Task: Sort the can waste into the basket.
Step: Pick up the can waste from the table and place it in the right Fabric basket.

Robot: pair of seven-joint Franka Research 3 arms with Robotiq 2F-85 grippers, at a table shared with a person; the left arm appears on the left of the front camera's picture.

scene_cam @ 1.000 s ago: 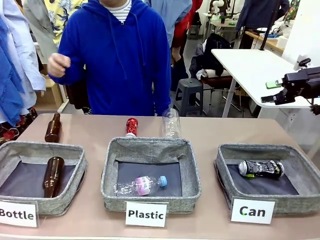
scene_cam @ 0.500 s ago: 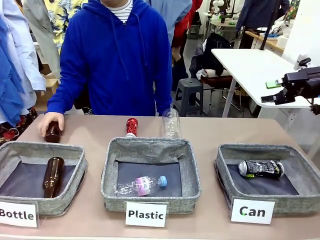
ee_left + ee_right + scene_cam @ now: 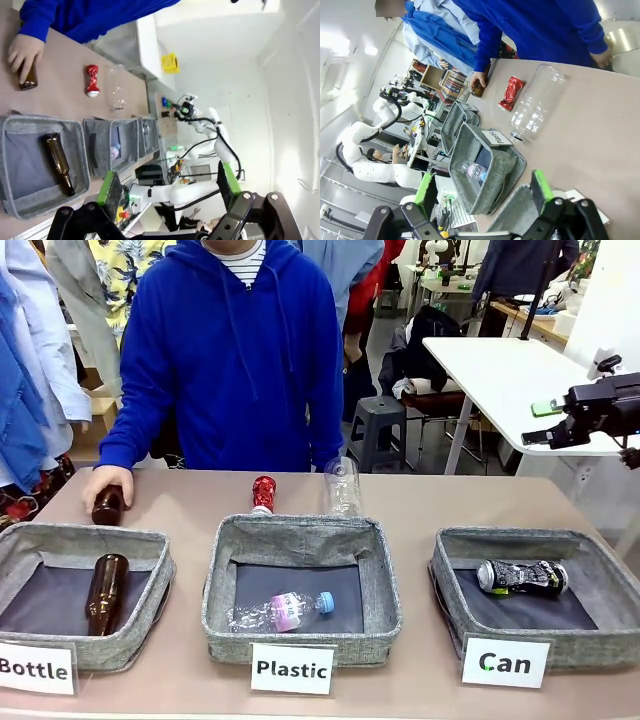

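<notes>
Your left gripper (image 3: 167, 182) is up off the table w/ its green-padded fingers (image 3: 107, 186) spread wide, nothing btwn them. Same for your right gripper (image 3: 482, 186): jaws apart, holding nothing. In the front view it sits high at the far right, well clear of the tabletop (image 3: 450, 505).

Can waste: the black-and-silver can (image 3: 522, 576) lies on its side inside the basket (image 3: 520, 538) marked "Can", on the dark liner, toward the back. The red can (image 3: 263, 494) is out on the tabletop, not in any basket. It lies on its side just behind the back wall of the middle basket (image 3: 300, 535), the "Plastic" one. A clear bottle (image 3: 342, 485) lies on its side near it on the right, not touching.

A person in a blue hoodie (image 3: 240, 360) is at the far side. One hand (image 3: 103, 483) is closed over a brown bottle (image 3: 108, 508) on the table behind the "Bottle" basket (image 3: 85, 537); can't tell how firm the grip is. Inside that basket a 2nd brown bottle (image 3: 104, 590) lies lengthwise. A small plastic bottle (image 3: 282, 610) w/ a blue cap lies in the middle basket.
</notes>
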